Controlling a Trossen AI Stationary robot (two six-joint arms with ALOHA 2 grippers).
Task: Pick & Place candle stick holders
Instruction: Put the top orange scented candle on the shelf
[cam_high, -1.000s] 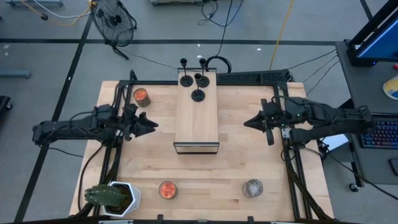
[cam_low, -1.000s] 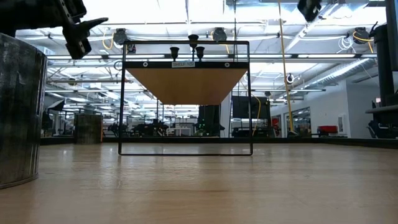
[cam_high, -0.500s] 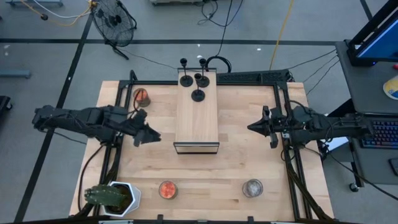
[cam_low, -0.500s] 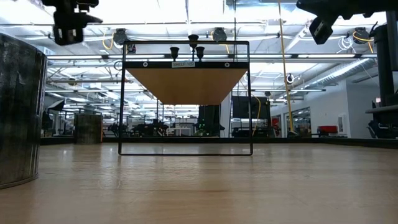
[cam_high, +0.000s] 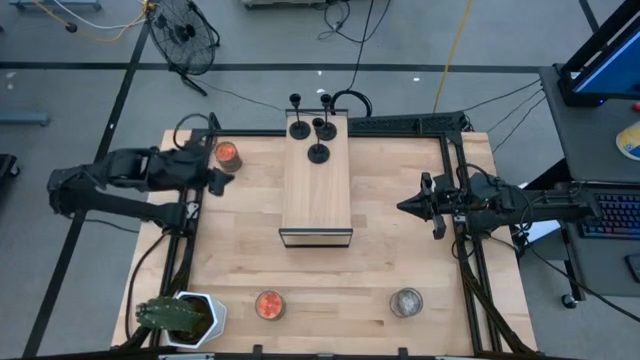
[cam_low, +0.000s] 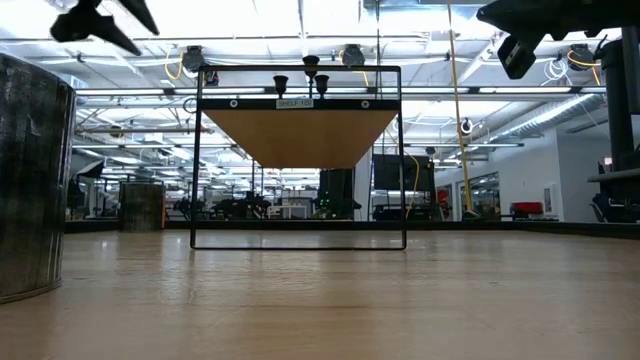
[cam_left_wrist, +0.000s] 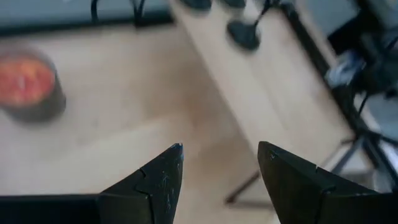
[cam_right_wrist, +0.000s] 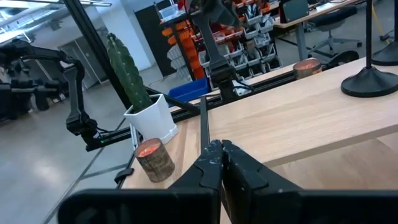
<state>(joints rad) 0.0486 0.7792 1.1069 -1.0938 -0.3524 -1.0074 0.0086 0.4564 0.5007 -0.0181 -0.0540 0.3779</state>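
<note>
So your three candle stick holders (cam_high: 318, 153) are all bunched at the far end of the long wooden box (cam_high: 317, 190) that sits in the middle of the tabletop (cam_high: 380, 270), and none of them is in either tool. From above you get all three on the box top, two of them by its far edge, their stems poking up just past that end. Your left tool (cam_high: 213, 180) hangs over the tabletop's left side, just beside the red candle jar (cam_high: 228, 153) in the far left corner, fingers spread with nothing between them. In its wrist view the two dark fingers (cam_left_wrist: 163, 177) stand apart over bare wood, with that red candle (cam_left_wrist: 28, 86) off to one side and a holder (cam_left_wrist: 243, 35) on the box further out. Your right tool (cam_high: 408, 205) sits at the right edge, pointing in toward the box, pressed together and empty; the wrist view shows the fingertips (cam_right_wrist: 214, 163) closed tight. Along the near edge you've got a potted cactus (cam_high: 178, 317), another red candle (cam_high: 269, 305) and a grey jar (cam_high: 405, 301), all well apart from the box.
</note>
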